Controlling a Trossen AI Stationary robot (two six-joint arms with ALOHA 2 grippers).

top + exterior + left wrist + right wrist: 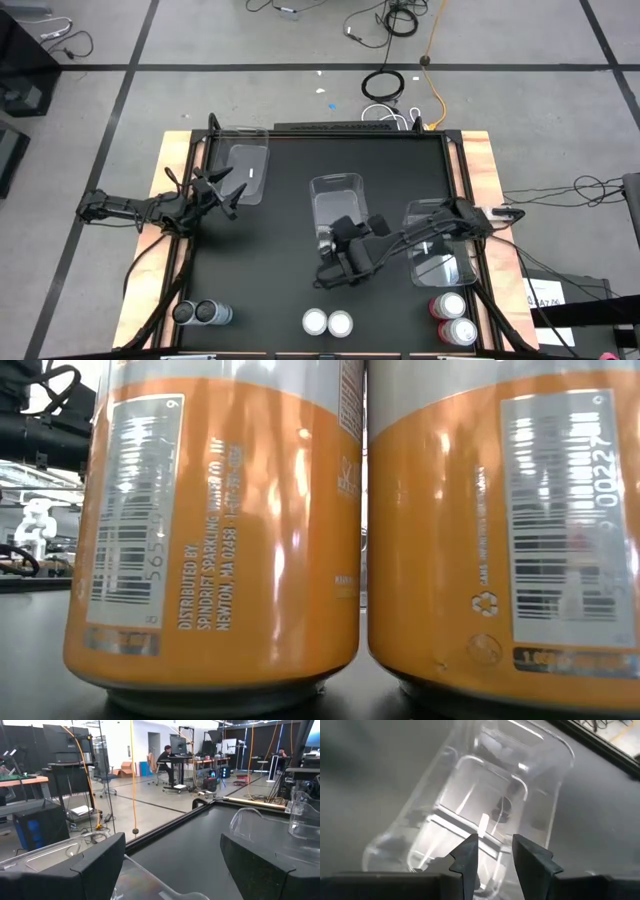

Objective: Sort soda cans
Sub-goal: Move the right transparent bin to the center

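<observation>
Six cans lined up in pairs along the near tabletop edge, none in a bin.

Dark grey cans (201, 313) near-left, orange cans (327, 322) near-centre (touching or nearly so, upright, filling the low view), red cans (452, 318) near-right, just beside the right bin (440, 262). Right gripper (333, 277) sits over the near end of the middle bin (336, 203); fingers (466, 857) released, narrow gap, nothing between them, bin directly below in the wrist view. Left gripper (226, 193) waits at the left bin (246, 168); fingers (95, 865) spread wide, empty. All three bins hold no cans. Black tabletop (280, 250).
</observation>
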